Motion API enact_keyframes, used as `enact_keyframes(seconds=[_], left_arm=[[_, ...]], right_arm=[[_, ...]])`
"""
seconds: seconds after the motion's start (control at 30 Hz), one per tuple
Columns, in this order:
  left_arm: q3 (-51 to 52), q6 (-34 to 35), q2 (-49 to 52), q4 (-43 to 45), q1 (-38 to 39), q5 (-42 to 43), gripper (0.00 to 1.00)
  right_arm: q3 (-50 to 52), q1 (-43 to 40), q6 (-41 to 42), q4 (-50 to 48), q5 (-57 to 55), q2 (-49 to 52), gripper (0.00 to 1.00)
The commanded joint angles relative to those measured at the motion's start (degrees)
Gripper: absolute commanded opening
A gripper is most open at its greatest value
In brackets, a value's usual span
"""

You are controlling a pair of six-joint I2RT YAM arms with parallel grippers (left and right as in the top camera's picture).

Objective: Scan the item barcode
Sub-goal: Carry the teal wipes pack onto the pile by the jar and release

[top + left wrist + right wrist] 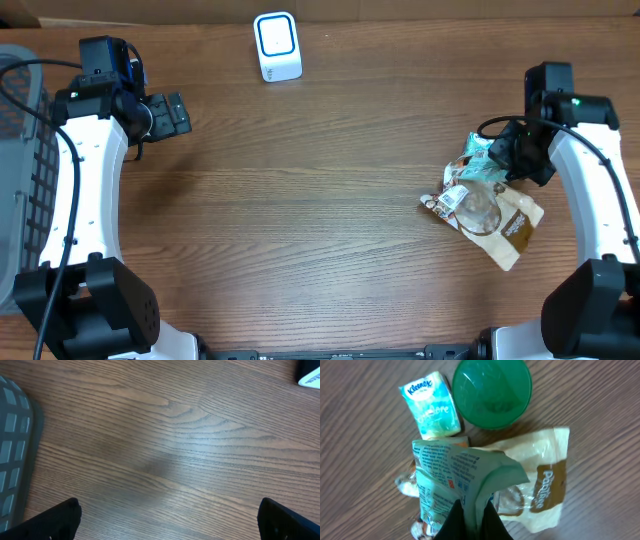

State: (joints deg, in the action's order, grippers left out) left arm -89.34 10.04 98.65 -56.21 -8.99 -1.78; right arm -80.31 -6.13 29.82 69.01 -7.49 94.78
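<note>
At the table's right, my right gripper is shut on a fold of a teal printed packet, the item. The right wrist view shows both fingers pinching the packet's crumpled edge at the right gripper. Its small print faces the camera, but I cannot make out a barcode. The white scanner with a blue-lit face stands at the back centre, far from the packet. My left gripper hovers open at the back left with nothing between its fingers, only bare wood.
Under and around the packet lie a Kleenex pack, a green round bowl, a beige bag and a small snack packet. A grey basket stands along the left edge.
</note>
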Motion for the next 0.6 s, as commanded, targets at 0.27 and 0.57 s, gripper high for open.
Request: enact_keyframes(seconds=[0.27, 0.57], left_arm=[[-0.81, -1.27, 0.09, -0.13, 0.02, -0.13, 1.00], [-0.81, -1.27, 0.09, -0.13, 0.02, -0.13, 1.00]], right_arm=[[5.57, 0.00, 1.90, -7.13, -0.59, -0.46, 0.20], [4.72, 0.00, 1.66, -6.97, -0.07, -0.48, 0.41]])
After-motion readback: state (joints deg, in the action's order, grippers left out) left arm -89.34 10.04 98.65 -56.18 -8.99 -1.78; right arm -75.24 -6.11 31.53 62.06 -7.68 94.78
